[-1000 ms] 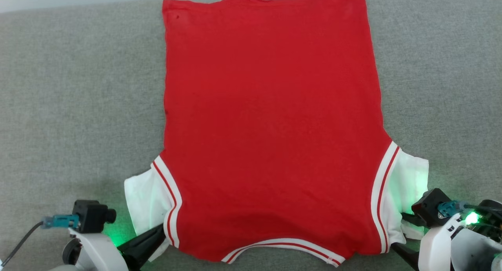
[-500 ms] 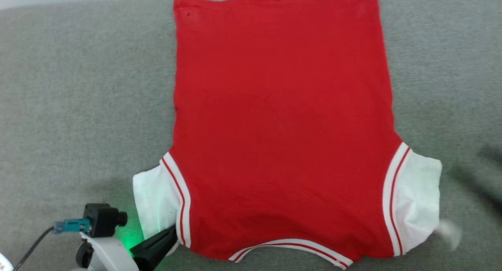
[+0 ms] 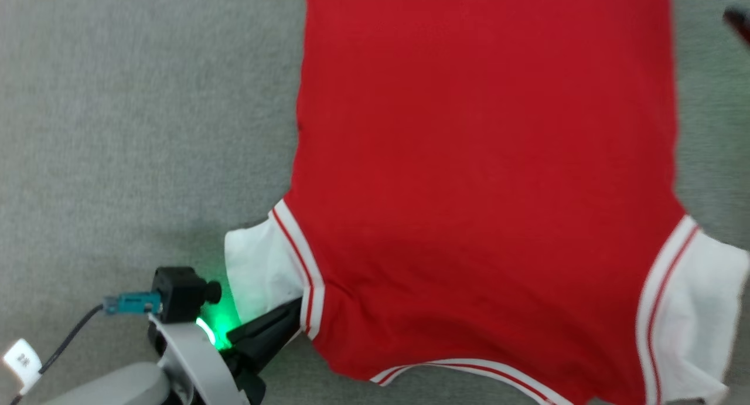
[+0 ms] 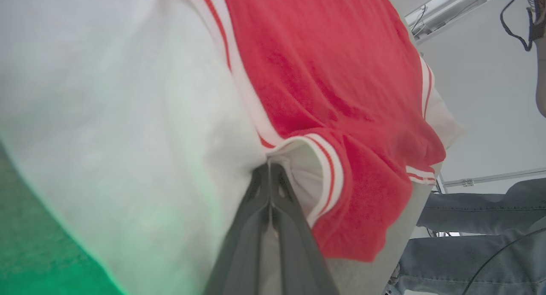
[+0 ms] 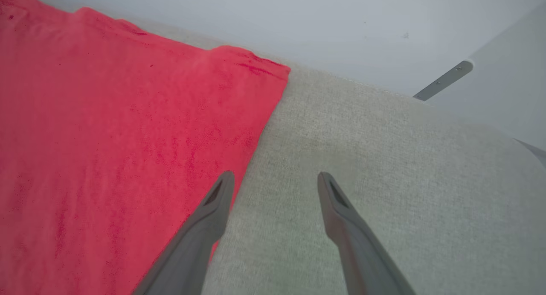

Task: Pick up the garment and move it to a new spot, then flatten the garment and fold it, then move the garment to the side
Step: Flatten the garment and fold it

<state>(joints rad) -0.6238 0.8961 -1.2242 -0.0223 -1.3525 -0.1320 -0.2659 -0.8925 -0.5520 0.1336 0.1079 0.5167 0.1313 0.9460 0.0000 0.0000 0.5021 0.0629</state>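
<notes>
The garment (image 3: 480, 159), a red jersey with white sleeves and red-and-white striped trim, lies spread flat with its plain side up on the grey cloth surface (image 3: 129, 129), its collar toward me. My left gripper (image 3: 290, 323) is shut on the white sleeve at the striped shoulder seam. In the left wrist view the left gripper (image 4: 269, 171) pinches that sleeve fabric (image 4: 128, 115) beside the trim. My right gripper (image 5: 276, 179) stands open above the garment's (image 5: 106, 137) side edge, short of its far hem corner. One finger is over red cloth, the other over grey surface.
The grey surface (image 5: 384, 158) ends at a pale wall beyond the far hem. A person's legs in jeans (image 4: 469, 226) stand past the table's near edge. A blurred dark shape (image 3: 739, 21) shows at the head view's top right.
The head camera has shifted, so the garment sits further right and larger in the picture. My right gripper has left the right sleeve and gone up to the top right edge of the picture. The left grip holds.
</notes>
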